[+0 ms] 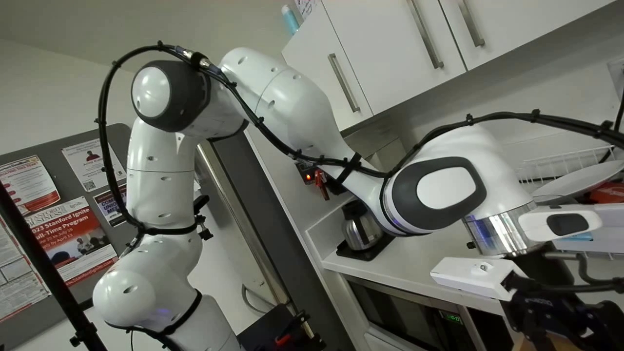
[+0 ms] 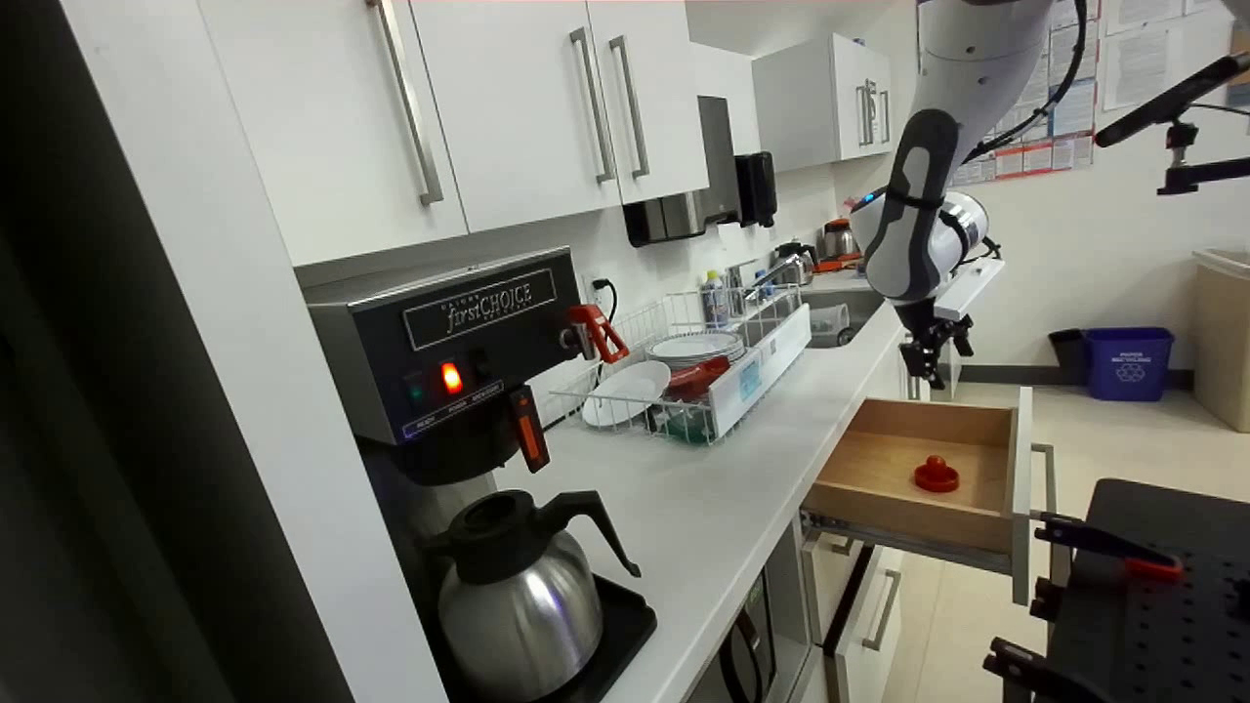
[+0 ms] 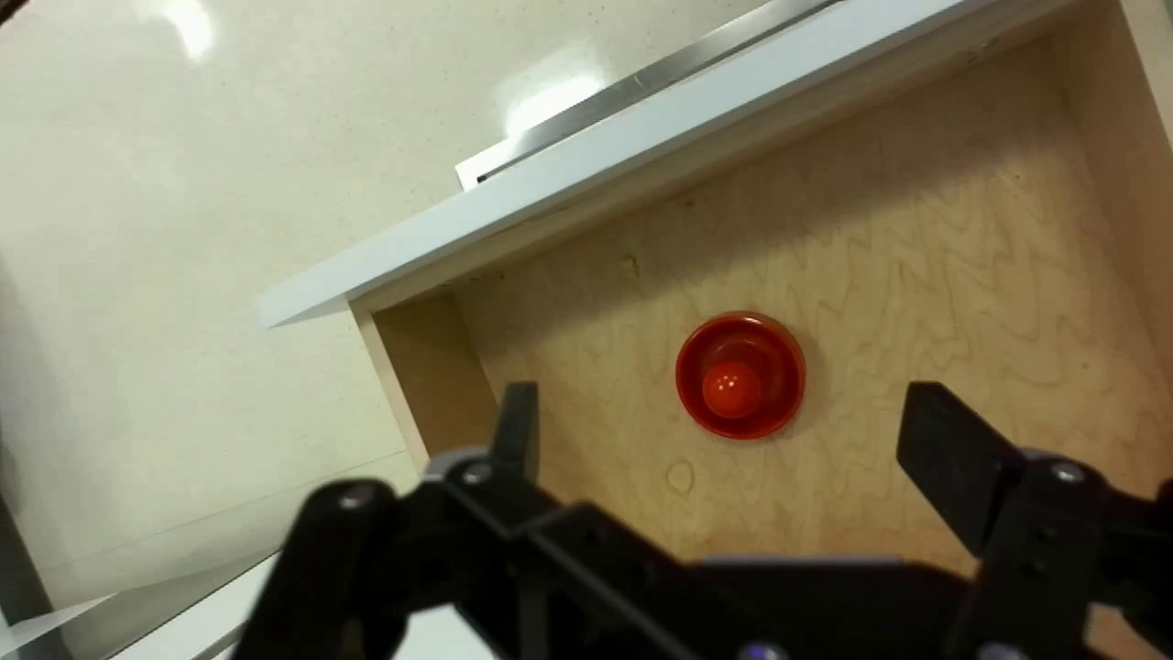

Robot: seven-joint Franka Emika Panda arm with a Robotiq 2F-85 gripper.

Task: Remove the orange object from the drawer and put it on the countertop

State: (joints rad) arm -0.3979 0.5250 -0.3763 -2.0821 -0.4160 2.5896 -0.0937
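Note:
The orange object is a red-orange round dish shape with a knob in its middle. It sits on the floor of the open drawer, near the front panel. In the wrist view the orange object lies between and beyond my fingertips on the wooden drawer floor. My gripper is open and empty, with its fingers wide apart. In an exterior view the gripper hangs above the drawer, apart from the object. The white countertop runs beside the drawer; the countertop also shows behind the arm.
A dish rack with plates stands on the countertop. A coffee maker and a steel carafe stand at its near end. A black perforated platform with clamps is close to the drawer front. Wall cabinets hang above.

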